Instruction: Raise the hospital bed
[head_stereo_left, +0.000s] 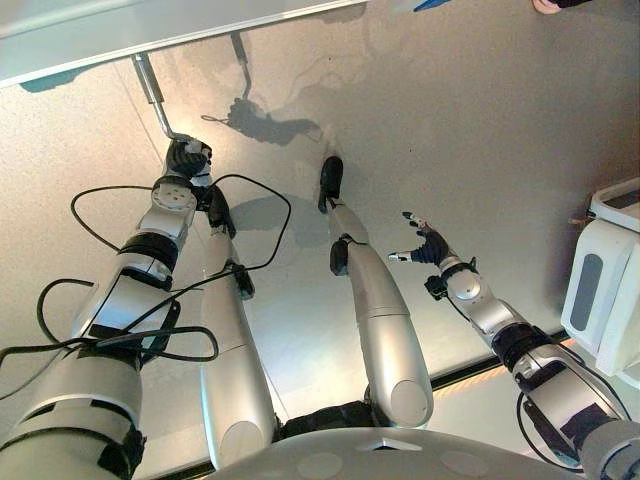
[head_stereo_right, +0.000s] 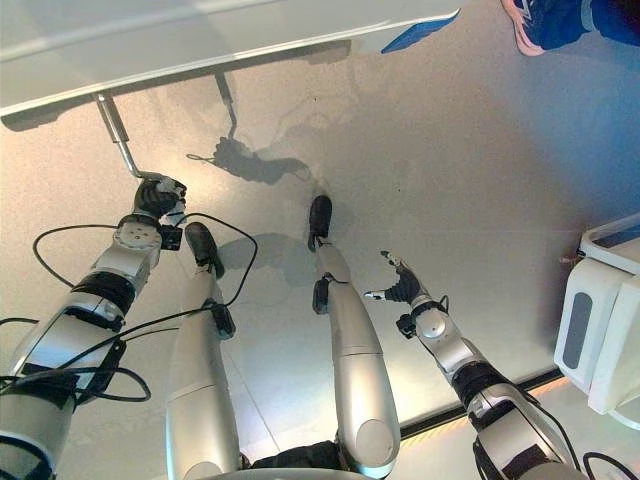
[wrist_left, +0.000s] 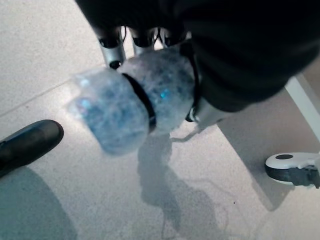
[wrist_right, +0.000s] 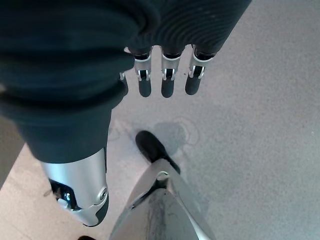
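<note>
Pale grey hospital bed frame (head_stereo_left: 150, 35) across the top of the head views, low over a speckled light grey floor (head_stereo_left: 450, 130). Bent silver metal crank handle (head_stereo_right: 118, 138) sloping down and outward from under the bed's edge, its lower end turned sideways into a grip. Left robot hand (head_stereo_right: 158, 197) closed around that grip, dark-tipped fingers (wrist_left: 111, 50) curled over a translucent bluish cylindrical handle sleeve (wrist_left: 131, 102) in the left wrist view. Thin dark shadow of the held crank on the floor further along. White bed castor with a grey wheel (wrist_left: 294, 169) on the floor near the hand in the left wrist view.

Right robot hand (head_stereo_left: 428, 245) out over bare floor, well apart from the bed and the crank, touching nothing; fingers (wrist_right: 168, 80) straight and spread a little, thumb apart from them.

White and grey boxy cabinet (head_stereo_left: 605, 290) at the right edge of the head views, well away from both hands. Blue and pink shoe of a person (head_stereo_right: 545, 22) at the top right corner, beyond the end of the bed.
</note>
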